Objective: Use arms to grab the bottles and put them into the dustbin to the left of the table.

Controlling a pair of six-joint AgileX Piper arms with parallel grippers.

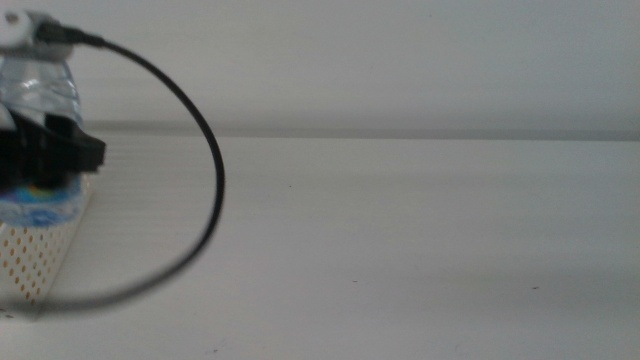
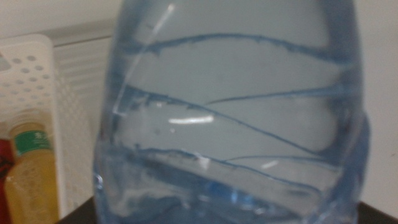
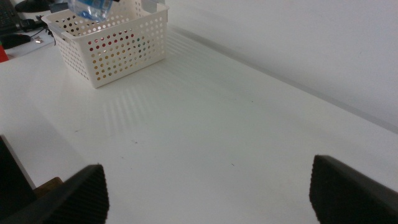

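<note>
The right tool (image 3: 205,190) hangs high over the bare white bench (image 3: 205,118), its two dark jaws spread wide with nothing between them. Farther off, at the bench's left side, stands the white perforated dustbin (image 3: 115,46). Above its rim the left tool (image 1: 50,150) is clamped on the clear water bottle (image 2: 230,118), which fills the left wrist view. Inside the dustbin lies the orange juice bottle (image 2: 31,180) with its green-white label, and something red shows beside it at the wall.
</note>
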